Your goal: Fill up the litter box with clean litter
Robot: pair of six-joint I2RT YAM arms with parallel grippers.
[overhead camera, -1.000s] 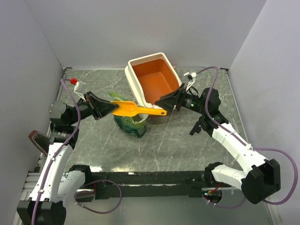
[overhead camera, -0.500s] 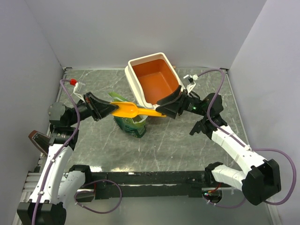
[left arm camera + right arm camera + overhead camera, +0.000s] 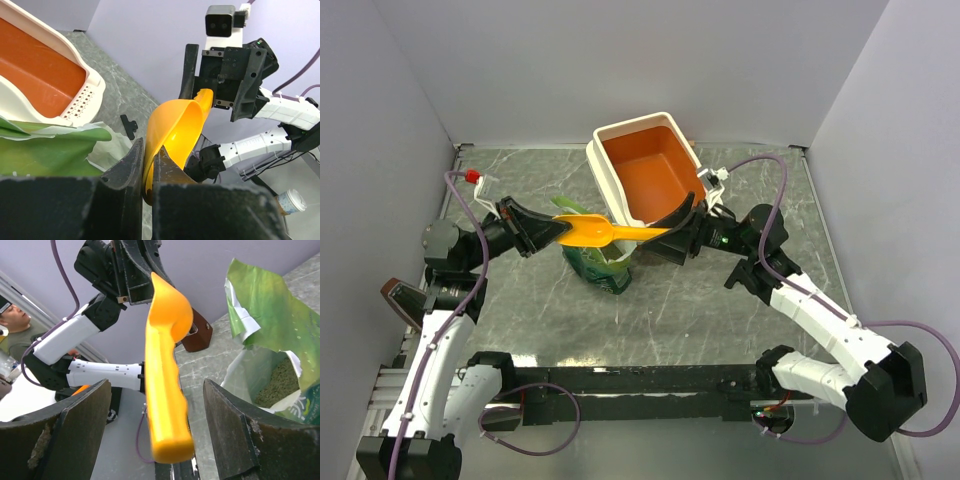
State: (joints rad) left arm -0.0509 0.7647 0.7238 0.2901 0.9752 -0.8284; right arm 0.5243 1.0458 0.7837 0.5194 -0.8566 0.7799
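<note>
Orange-yellow scoop (image 3: 592,232) hangs beside the litter box (image 3: 610,185); left gripper (image 3: 558,231) clenches its bowl, right gripper (image 3: 665,233) gapes released around its handle.

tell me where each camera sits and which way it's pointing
Top external: above and behind the arm bases, looking down on the table; shows the left arm, right arm, litter box, green bag and scoop.
Left wrist: on the left arm, facing the right arm; the left end effector pinches the scoop's bowl.
Right wrist: on the right arm, facing the left arm; the right end effector stands open around the scoop's handle.
Shared: both wrist views see the scoop, the bag and the opposite arm.
</note>
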